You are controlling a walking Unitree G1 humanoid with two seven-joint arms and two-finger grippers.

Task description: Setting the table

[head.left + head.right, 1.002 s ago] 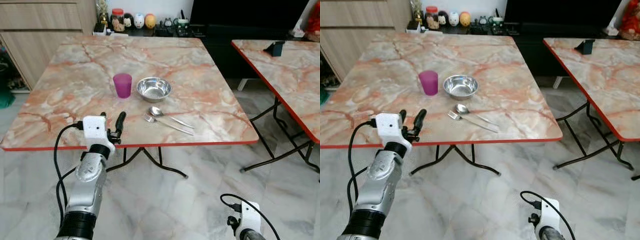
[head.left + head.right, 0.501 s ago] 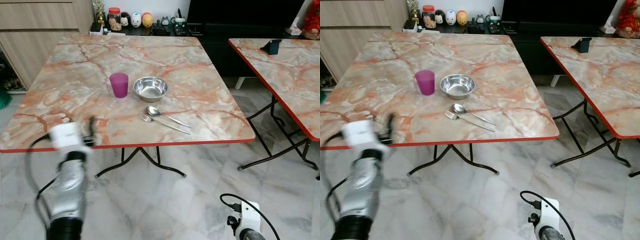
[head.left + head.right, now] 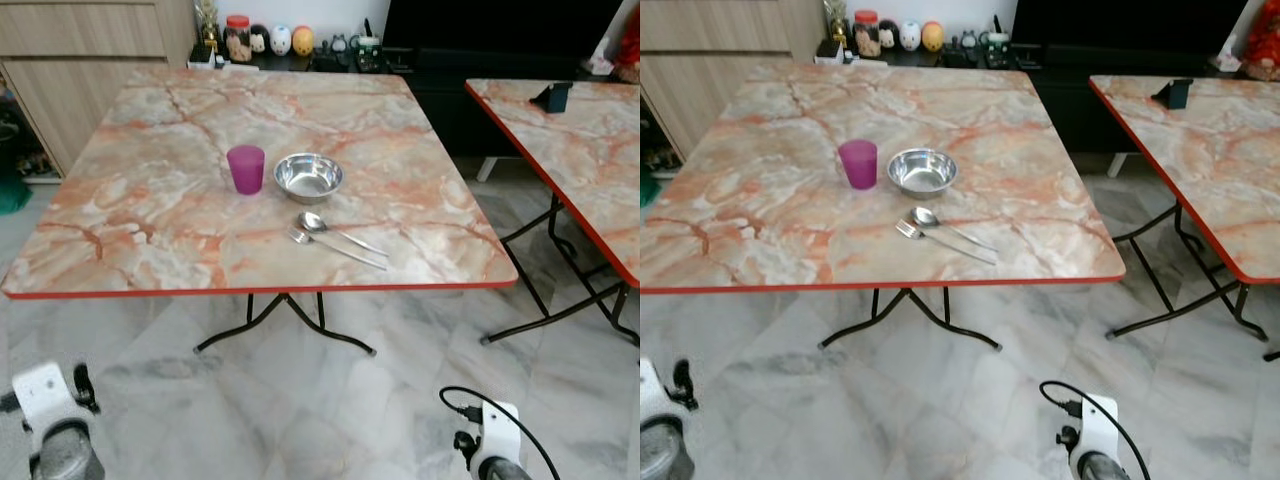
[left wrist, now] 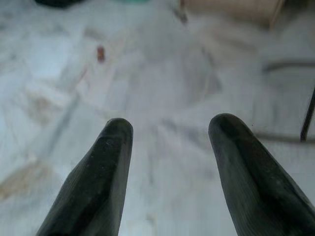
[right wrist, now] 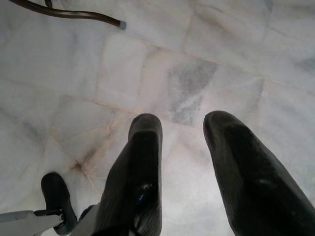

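Counter (image 3: 150, 210), marble-patterned with a red edge, on dark folding legs over a pale marble floor (image 3: 330, 400). Purple cup (image 3: 245, 169), upright, near the counter's middle. Steel bowl (image 3: 308, 177), just to the right of the cup, close beside it but apart. Spoon (image 3: 313, 222) and fork (image 3: 302, 238), lying side by side on the near side of the bowl, handles angled toward the near right, so close that contact cannot be told. Second counter (image 3: 585, 150), same pattern, at the right, carrying a small dark object (image 3: 552, 97) near its far edge. Row of jars and small figurines (image 3: 262, 40) on a low dark shelf beyond the far edge of the first counter; wooden cabinet (image 3: 80, 50) at far left. Left hand (image 4: 167, 172), low at near left, off the counter, fingers apart over bare floor, holding nothing. Right hand (image 5: 182, 167), low at near right, fingers likewise apart over the floor, empty.
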